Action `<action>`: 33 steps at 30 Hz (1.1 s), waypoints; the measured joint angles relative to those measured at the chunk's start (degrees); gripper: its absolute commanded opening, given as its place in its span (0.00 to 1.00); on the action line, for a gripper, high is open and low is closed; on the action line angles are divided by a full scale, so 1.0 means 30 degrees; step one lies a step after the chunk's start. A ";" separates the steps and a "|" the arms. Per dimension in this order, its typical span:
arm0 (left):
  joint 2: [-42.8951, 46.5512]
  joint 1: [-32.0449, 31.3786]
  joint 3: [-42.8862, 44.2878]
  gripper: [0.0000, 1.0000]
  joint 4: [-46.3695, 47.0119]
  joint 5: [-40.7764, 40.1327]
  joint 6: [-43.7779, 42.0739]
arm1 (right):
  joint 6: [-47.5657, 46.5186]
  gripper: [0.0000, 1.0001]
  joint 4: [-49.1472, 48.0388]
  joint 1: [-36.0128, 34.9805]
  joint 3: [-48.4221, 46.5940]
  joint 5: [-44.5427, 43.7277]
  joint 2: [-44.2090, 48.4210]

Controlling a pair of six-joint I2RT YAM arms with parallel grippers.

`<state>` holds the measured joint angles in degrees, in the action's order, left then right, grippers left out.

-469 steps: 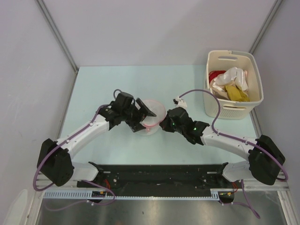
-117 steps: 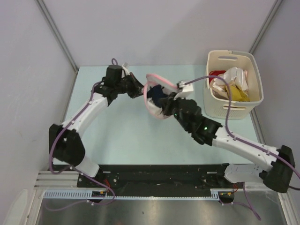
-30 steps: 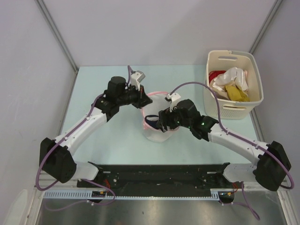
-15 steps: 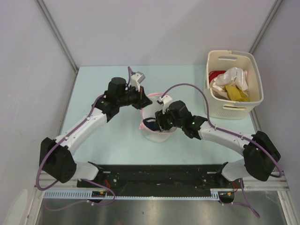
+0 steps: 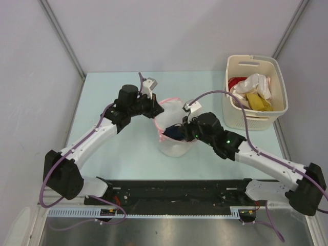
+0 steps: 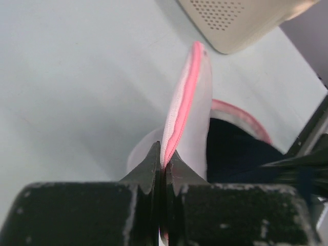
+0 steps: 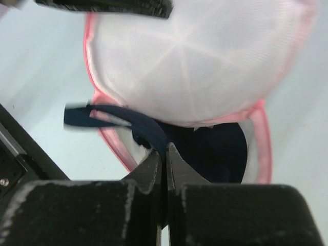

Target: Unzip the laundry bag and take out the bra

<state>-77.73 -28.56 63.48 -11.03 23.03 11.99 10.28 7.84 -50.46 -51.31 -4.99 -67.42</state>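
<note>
Pink laundry bag (image 6: 190, 105) rim clamped in left jaws, bra (image 7: 212, 148) strap clamped in right jaws

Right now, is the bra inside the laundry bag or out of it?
Partly out. The right end effector is shut on a strap of the bra, which crosses the pink rim; the rest lies inside the open laundry bag.

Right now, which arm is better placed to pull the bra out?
Right. The right fingers pinch the bra at the open mouth of the bag; the left fingers clamp its pink rim, holding it open.
</note>
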 measured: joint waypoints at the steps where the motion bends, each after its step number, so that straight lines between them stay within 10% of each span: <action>1: -0.0022 0.0007 0.0000 0.01 -0.0058 -0.0437 0.0000 | 0.0000 0.00 0.0189 0.0029 0.0000 -0.0219 0.0546; 12: -0.0168 0.0000 -0.0561 0.00 -0.0087 -0.2637 0.0386 | 0.1508 0.00 -0.0765 0.2783 0.0000 -0.1530 0.4532; 33: -0.1508 -0.0015 -0.0721 0.00 0.0168 -0.2339 0.2674 | 0.4080 0.00 -0.7672 0.7053 -0.5034 -0.4029 0.3045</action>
<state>-82.26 -28.60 61.32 -10.52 16.01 20.01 22.52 -15.18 -29.30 -66.41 -17.08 -58.28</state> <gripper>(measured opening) 0.027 0.018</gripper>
